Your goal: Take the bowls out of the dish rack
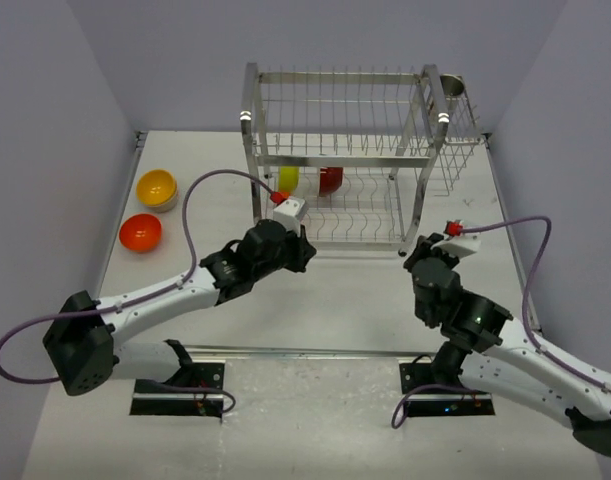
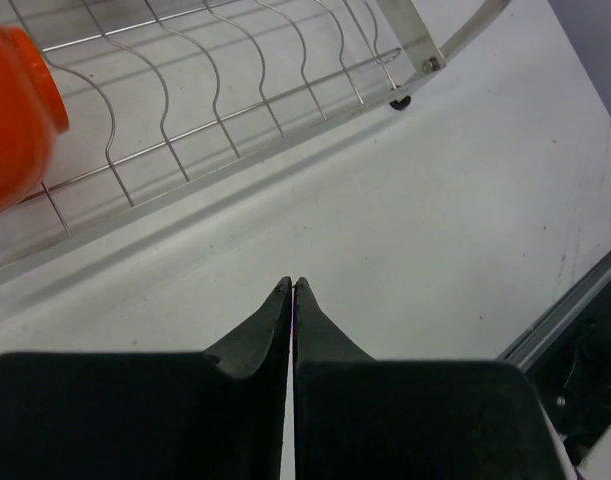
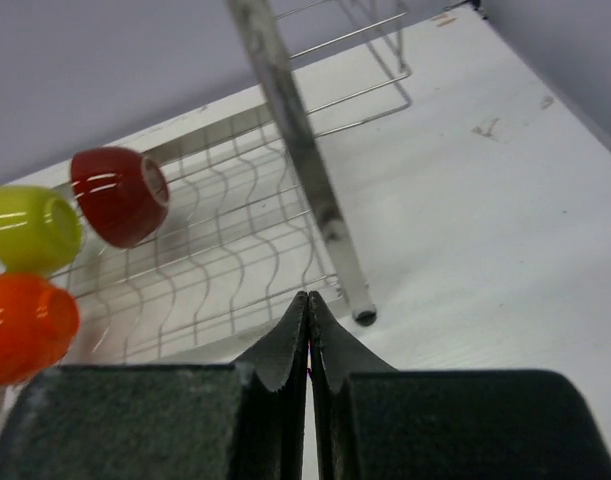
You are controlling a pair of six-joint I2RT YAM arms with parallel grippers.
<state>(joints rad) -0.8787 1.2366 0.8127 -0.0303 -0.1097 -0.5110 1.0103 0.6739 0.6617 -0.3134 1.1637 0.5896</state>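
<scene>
The dish rack [image 1: 345,160] stands at the back middle of the table. On its lower tier a lime-green bowl [image 1: 288,180] and a dark red bowl [image 1: 330,180] stand on edge. The right wrist view shows the dark red bowl [image 3: 118,195], the lime-green bowl [image 3: 30,228] and an orange bowl [image 3: 25,325] in a row on the rack's wires. The orange bowl [image 2: 15,120] also shows in the left wrist view. My left gripper [image 1: 303,250] [image 2: 292,285] is shut and empty, just in front of the rack's lower tier. My right gripper [image 1: 417,255] [image 3: 309,298] is shut and empty beside the rack's front right post [image 3: 305,160].
A yellow-orange bowl [image 1: 156,187] and an orange-red bowl [image 1: 140,232] sit upright on the table at the far left. A small metal cup [image 1: 452,85] stands in the rack's side basket [image 1: 460,150] at the right. A metal rail [image 1: 315,352] runs along the near edge.
</scene>
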